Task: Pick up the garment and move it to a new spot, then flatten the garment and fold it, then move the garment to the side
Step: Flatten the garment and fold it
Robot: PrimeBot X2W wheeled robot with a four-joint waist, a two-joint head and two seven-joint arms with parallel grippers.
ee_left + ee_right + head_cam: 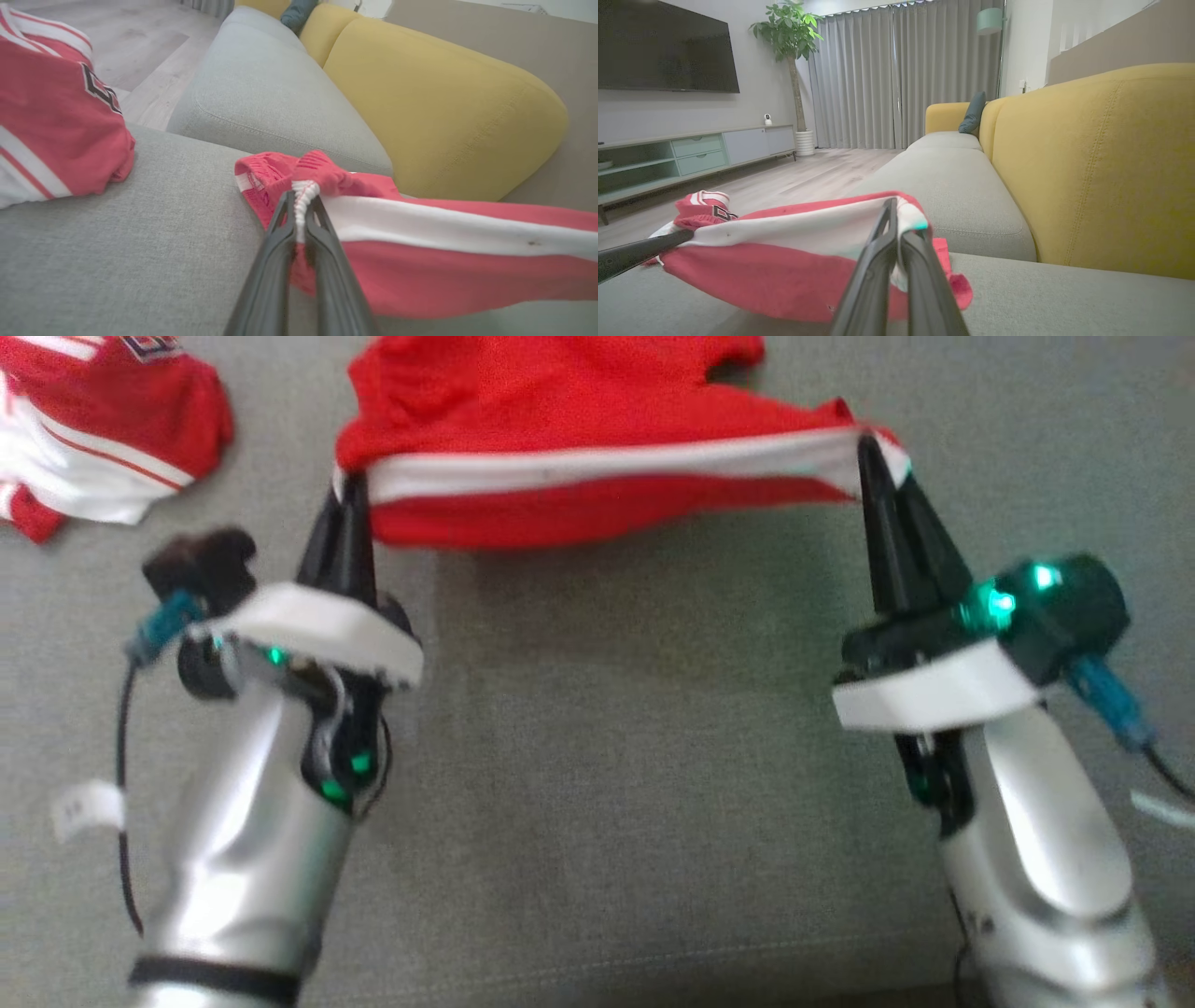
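The garment (597, 439) is red with a white stripe and hangs stretched between my two grippers above the grey sofa seat (616, 756). My left gripper (350, 490) is shut on its left end, pinching the white stripe (303, 196) at the hem. My right gripper (868, 443) is shut on the right end, where the cloth (794, 252) folds over the fingertips. The garment's far part rests bunched on the seat beyond the stretched edge. In the right wrist view the left gripper's dark fingers (640, 254) reach in from the left edge.
A second red-and-white garment (93, 429) lies crumpled on the seat at the far left (51, 126). Yellow back cushions (444, 107) line the sofa's far side. Beyond the sofa are wooden floor, a TV cabinet (691, 154), a plant and grey curtains.
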